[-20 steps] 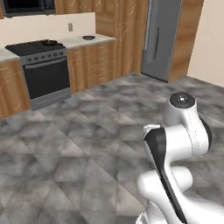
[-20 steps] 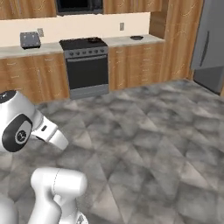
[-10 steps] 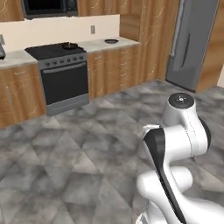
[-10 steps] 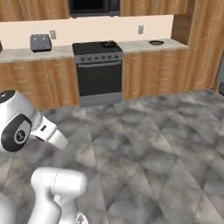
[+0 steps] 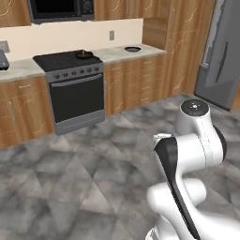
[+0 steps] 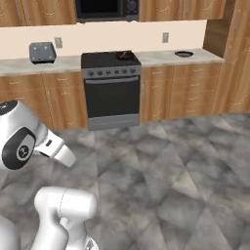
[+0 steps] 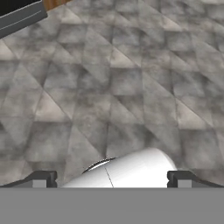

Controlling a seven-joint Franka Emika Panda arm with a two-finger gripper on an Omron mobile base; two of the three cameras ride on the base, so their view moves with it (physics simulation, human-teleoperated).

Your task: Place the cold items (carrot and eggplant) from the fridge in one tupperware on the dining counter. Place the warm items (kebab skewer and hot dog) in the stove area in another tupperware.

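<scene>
The black stove [image 5: 70,63] [image 6: 110,63] stands in the wooden counter run ahead, with a dark pan [image 5: 84,54] [image 6: 125,54] on its top; what the pan holds is too small to tell. The grey fridge [image 5: 223,51] is at the far right, upper door open. My gripper [image 7: 111,179] points down at the grey tiled floor, fingertips [image 7: 41,179] wide apart and open, with nothing between them. The stove's lower edge [image 7: 22,17] shows in the hand view's top left corner. Carrot, eggplant, hot dog, tupperware and dining counter are out of view.
A small dark dish [image 5: 132,48] [image 6: 183,53] sits on the counter right of the stove. A toaster [image 6: 41,51] stands on the counter to its left, and a microwave [image 6: 106,7] hangs above. Open tiled floor [image 6: 161,171] lies between me and the cabinets.
The whole picture has shifted: the base has driven closer to the stove, which now looks larger and more centred. The arm holds its pose and the gripper stays open.
</scene>
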